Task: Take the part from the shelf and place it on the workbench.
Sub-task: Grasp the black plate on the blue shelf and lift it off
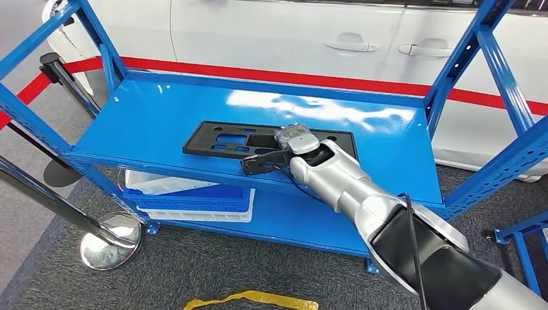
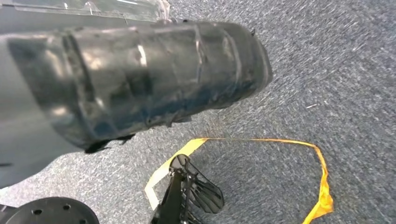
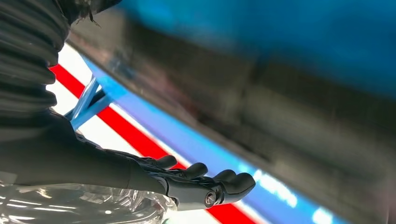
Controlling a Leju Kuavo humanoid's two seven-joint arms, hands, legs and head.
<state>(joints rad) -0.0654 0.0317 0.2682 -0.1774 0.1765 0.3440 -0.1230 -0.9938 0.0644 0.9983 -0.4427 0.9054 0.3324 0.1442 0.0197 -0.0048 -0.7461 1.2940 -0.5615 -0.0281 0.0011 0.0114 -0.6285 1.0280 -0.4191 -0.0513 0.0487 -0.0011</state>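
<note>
— Blue shelf (image 1: 161,116) fills the middle of the head view, its top board open above; slanted blue uprights (image 1: 497,58) rise at the far corners and at the near left corner; how much room is there on the board?

— Plenty on the left half and along the far edge; the part (image 1: 223,140), a flat black plate with cut-outs, lies near the front edge, about midway along it, long side parallel to that edge.

— And the right hand (image 1: 274,158)?

— It reaches in over the front edge from the right; its dark fingers (image 1: 255,165) lie at the middle of the part's near edge, low over the front lip; in the right wrist view the fingers (image 3: 205,179) are stretched out side by side, only slightly curled, with nothing between them; whether they touch the part I cannot tell.

— Left hand?

— The left wrist view shows its dark cover (image 2: 140,79), blurred, above grey carpet; how its fingers lie I cannot tell.

— What stands around?

— A white car (image 1: 291,32) just behind the shelf, with a red barrier tape (image 1: 291,79) running between them; a chrome barrier post (image 1: 110,239) on the floor at the near left corner, another dark post (image 1: 55,64) further back on the left; white and blue trays (image 1: 194,197) stacked on the lower board, left side; a strip of yellow tape (image 1: 249,298) on the carpet in front.
</note>
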